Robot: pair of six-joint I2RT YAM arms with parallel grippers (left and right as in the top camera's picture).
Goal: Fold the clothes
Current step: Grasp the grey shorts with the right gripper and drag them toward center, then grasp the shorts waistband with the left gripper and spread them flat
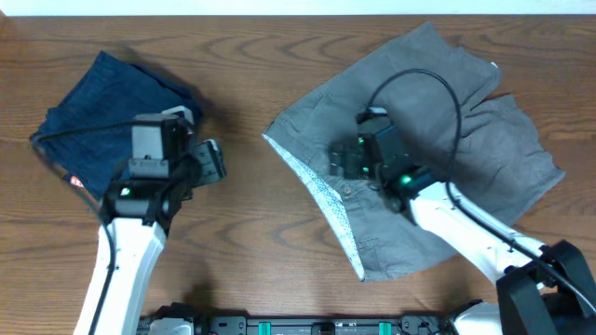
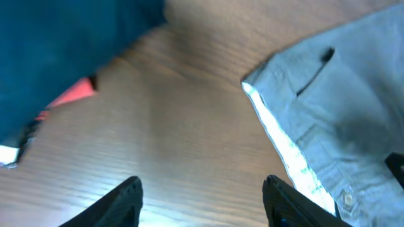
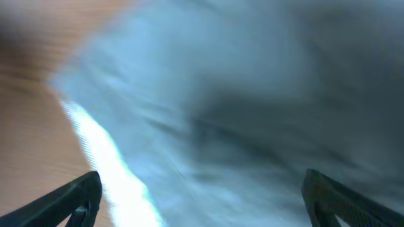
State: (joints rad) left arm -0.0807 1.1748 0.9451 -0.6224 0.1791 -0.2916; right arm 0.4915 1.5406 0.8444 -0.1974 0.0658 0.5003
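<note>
On the right half of the brown wooden table (image 1: 251,242): grey-olive cotton trousers (image 1: 503,158), spread out and rumpled, waistband with lighter lining (image 1: 326,205) facing left. Right gripper (image 3: 208,202) fingers spread wide, over the fabric near the waistband; contact unclear, view blurred. Left gripper (image 2: 202,202) fingers spread, gripping nothing, over bare wood between the trousers and the dark navy folded garment (image 1: 93,112).

brown wooden table (image 1: 242,233), grey-olive trousers (image 1: 484,158) lying right, dark navy folded garment (image 1: 93,102) left
</note>
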